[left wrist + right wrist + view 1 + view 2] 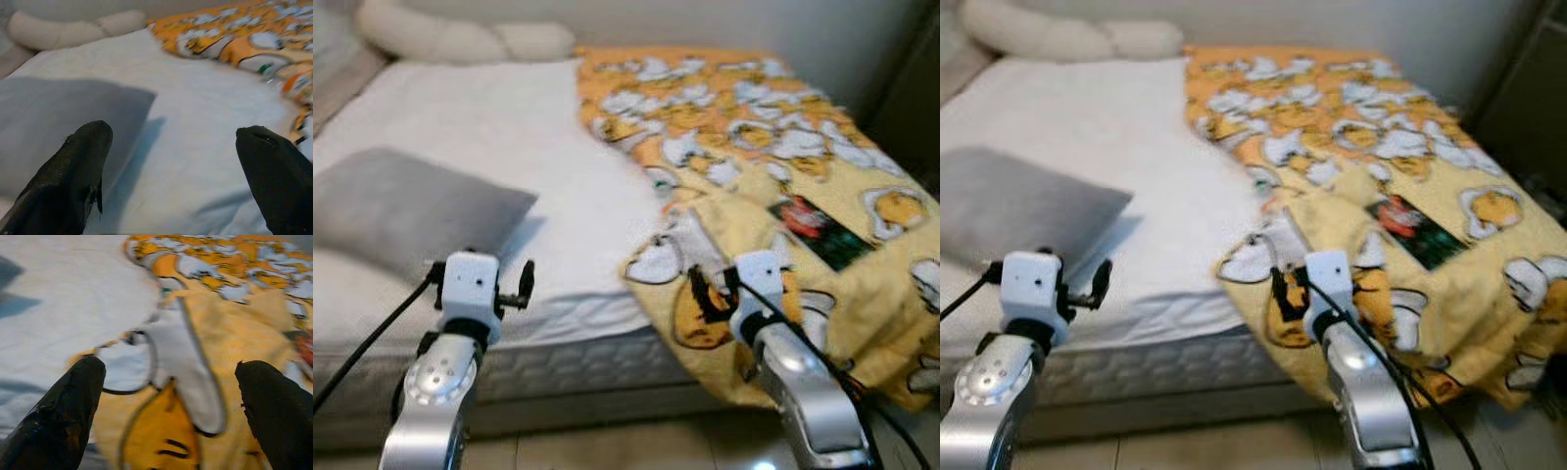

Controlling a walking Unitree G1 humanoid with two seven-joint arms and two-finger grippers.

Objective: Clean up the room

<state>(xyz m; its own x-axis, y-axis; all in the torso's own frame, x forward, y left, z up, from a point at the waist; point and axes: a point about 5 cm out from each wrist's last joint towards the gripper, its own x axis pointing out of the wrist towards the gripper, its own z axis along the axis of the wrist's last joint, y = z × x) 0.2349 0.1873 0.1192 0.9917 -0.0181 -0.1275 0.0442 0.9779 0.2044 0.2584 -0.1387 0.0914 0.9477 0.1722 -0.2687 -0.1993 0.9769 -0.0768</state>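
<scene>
A yellow blanket [754, 157] printed with white and orange cartoon shapes covers the right half of the bed, and its near corner hangs over the front edge. My right gripper [715, 289] hovers open just before that hanging corner [176, 382], with nothing between its fingers. A grey pillow [401, 211] lies on the white sheet [519, 127] at the left. My left gripper [480, 264] is open in front of the mattress edge, pointing at the sheet beside the grey pillow [58, 117].
A long cream pillow [460, 39] lies along the head of the bed by the wall. A dark printed card or booklet [822, 230] rests on the blanket at the right. Below the mattress front [568, 367] is tiled floor. A dark piece of furniture [915, 98] stands at the far right.
</scene>
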